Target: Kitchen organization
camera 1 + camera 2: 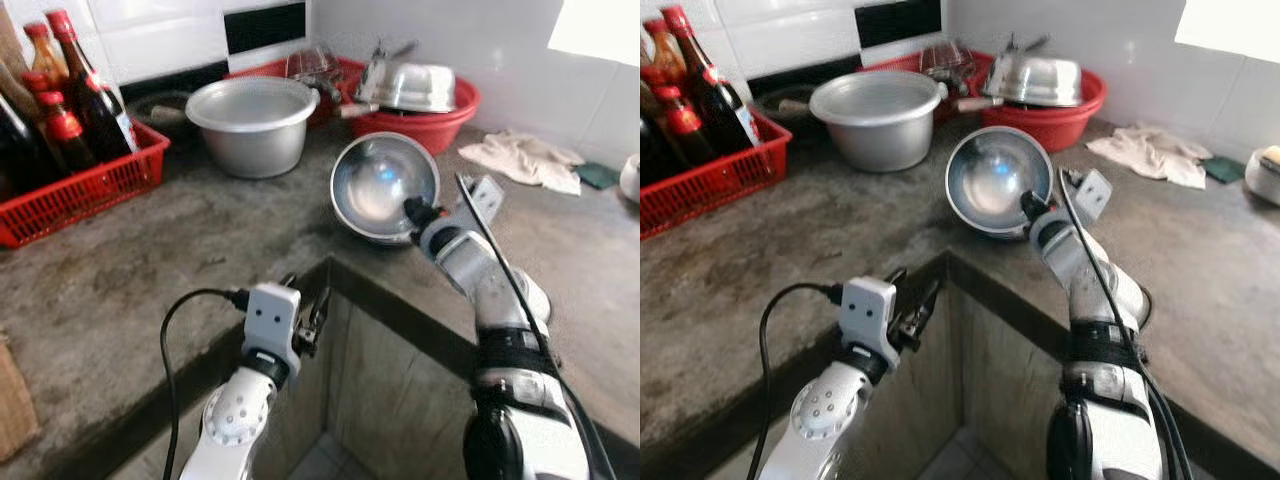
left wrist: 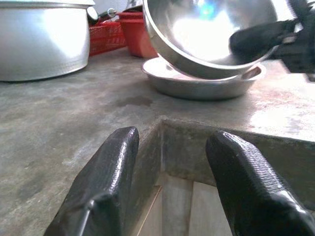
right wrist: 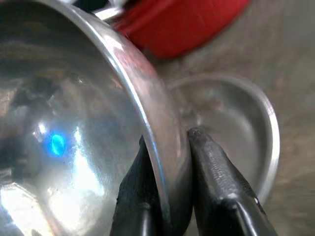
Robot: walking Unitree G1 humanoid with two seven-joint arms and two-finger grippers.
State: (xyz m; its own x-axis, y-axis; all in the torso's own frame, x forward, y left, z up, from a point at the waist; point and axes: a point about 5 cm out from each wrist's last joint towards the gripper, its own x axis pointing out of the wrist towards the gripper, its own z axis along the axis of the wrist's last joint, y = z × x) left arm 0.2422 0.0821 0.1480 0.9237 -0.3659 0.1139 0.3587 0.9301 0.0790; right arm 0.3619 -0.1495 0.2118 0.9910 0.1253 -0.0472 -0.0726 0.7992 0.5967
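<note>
- The right gripper [image 3: 165, 196] is clamped on the rim of a steel bowl [image 1: 383, 185], one finger inside and one outside. The bowl sits at the centre of the head view, tipped up on edge with its hollow facing the camera.
- Beneath it, a shallower steel dish [image 2: 197, 83] lies flat on the counter [image 1: 150, 270]; the bowl's underside seems to rest in it, though the contact is partly hidden.
- The left gripper [image 2: 172, 187] hangs with fingers spread and empty, low in the frame at the counter's inner corner.
- To do this well: keep the pinch square on the thin rim, since polished metal slips, and move the bowl smoothly so it neither drags nor rings against the dish.
- The counter is rough, mottled grey concrete. At upper centre stands a matte aluminium pot [image 1: 252, 122], smooth and round-walled.
</note>
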